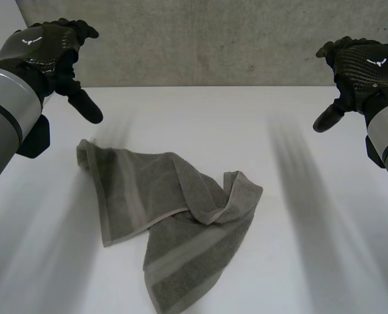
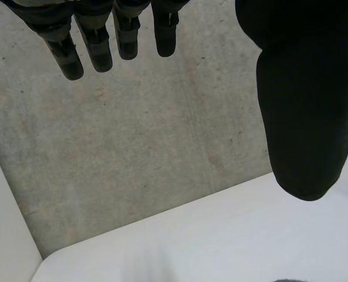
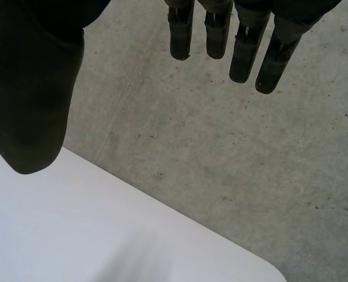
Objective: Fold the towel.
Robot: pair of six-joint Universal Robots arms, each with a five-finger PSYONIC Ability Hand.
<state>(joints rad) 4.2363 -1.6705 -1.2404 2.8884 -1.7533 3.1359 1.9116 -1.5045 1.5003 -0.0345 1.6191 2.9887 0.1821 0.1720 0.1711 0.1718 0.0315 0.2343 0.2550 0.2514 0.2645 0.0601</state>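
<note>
A grey-green towel point(image 1: 174, 222) lies crumpled on the white table point(image 1: 200, 124), partly folded over itself, one corner turned up near its right side. My left hand point(image 1: 56, 55) hovers high above the table's left side, beyond the towel's left corner, fingers straight and holding nothing. In the left wrist view its fingers point(image 2: 97, 41) and thumb point(image 2: 303, 117) stand apart. My right hand point(image 1: 360, 69) hovers high at the right, well clear of the towel, open as well; its fingers point(image 3: 244, 41) and thumb point(image 3: 33, 100) are spread.
A concrete wall point(image 1: 213, 39) rises just behind the table's far edge. Bare white tabletop surrounds the towel on all sides, widest at the right.
</note>
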